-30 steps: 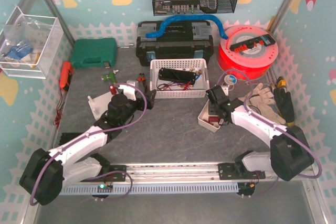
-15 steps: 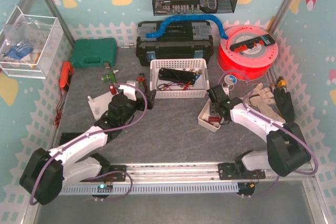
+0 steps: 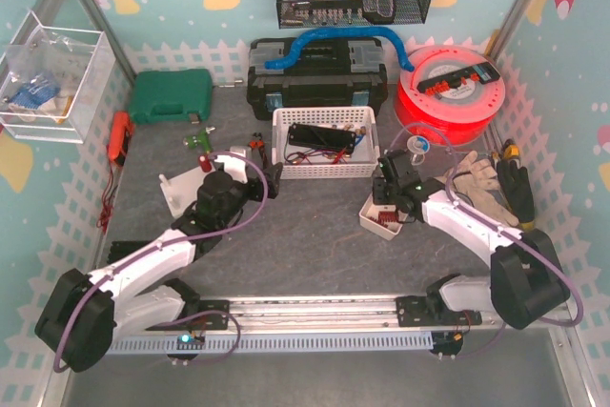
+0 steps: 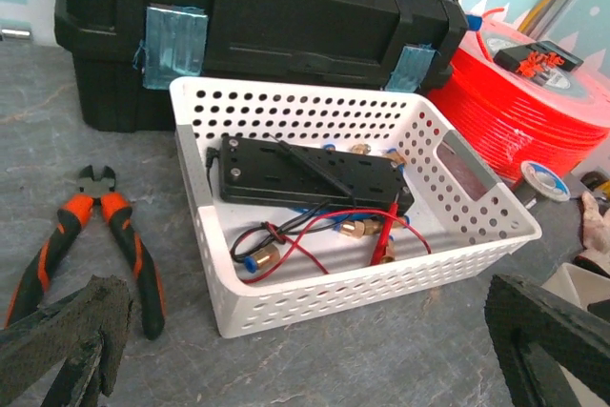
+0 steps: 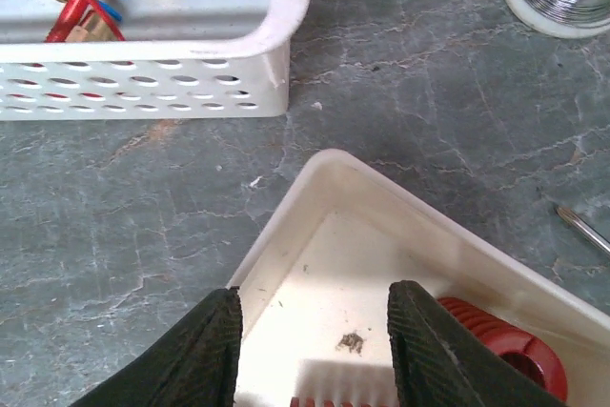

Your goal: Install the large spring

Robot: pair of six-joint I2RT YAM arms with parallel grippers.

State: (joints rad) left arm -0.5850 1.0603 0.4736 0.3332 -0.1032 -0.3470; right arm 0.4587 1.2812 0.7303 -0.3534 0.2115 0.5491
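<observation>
Grey bench (image 3: 286, 245) from above: the left tool (image 3: 271, 178) is held high just left of a white basket (image 3: 324, 167). The right tool (image 3: 384, 203) points down into a small cream tray (image 3: 365, 221) near the basket's right corner, where the red spring (image 3: 387, 221) lies. From the left wrist, that tool's fingers (image 4: 67, 331) stand wide apart at the frame's edges with nothing between them. They face the basket, with orange pliers (image 4: 114, 235) on the bench to its left and a black toolbox (image 4: 257, 16) behind. From the right wrist, the fingers (image 5: 205, 350) are partly apart and grip nothing, poised over the tray's bare floor. The spring rests along the tray's right wall, partly hidden behind the right-hand finger; whether they touch cannot be told.
</observation>
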